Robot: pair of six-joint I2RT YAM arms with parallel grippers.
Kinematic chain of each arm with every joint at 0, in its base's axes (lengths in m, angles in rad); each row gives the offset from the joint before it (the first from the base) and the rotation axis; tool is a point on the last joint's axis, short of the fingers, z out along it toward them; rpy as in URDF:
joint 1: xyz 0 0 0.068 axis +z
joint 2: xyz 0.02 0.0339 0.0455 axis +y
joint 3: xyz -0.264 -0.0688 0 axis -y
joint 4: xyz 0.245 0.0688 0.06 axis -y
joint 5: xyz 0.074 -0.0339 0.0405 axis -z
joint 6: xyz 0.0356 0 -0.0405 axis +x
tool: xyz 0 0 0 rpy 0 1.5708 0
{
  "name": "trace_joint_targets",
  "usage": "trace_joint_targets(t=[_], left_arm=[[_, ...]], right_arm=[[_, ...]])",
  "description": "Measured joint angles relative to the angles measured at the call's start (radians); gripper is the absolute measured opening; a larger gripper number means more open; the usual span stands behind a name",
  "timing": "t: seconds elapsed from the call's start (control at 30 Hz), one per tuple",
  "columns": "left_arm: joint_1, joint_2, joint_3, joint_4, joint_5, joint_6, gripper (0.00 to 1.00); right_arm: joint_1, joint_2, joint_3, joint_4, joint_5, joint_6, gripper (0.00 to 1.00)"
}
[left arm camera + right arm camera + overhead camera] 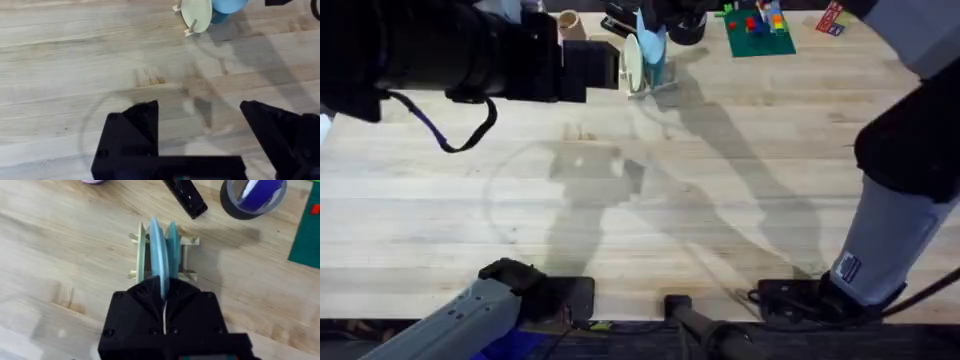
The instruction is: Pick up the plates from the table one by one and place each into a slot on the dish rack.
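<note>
Grain of the wooden table (720, 200) runs across our whole workspace. At the left, our left gripper (200, 125) hangs over bare planks, its black fingers (132, 130) spread wide with nothing between them. Further right, at the far edge, the dish rack (187, 242) stands with a cream plate (141, 250) upright in one slot and a teal plate (172, 245) in another. Between them, our right gripper (164, 297) pinches the light blue plate (156, 250) on edge, upright above the pegs. Just behind the rack lies a black marker (185, 197), and to the right a dark tape roll (252, 197) and a green baseplate (758, 35).
</note>
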Motion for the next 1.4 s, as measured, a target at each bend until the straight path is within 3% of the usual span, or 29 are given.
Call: trace_joint_targets(t=[0.6,1.4], left_arm=[[0.000,0.000,0.000,0.000,0.000,0.000,0.995],[0.000,0.000,0.000,0.000,0.000,0.000,0.996]], right_arm=[[0.000,0.067,0.000,0.015,0.000,0.003,0.028],[0.028,0.067,0.000,-0.009,0.009,0.003,0.028]])
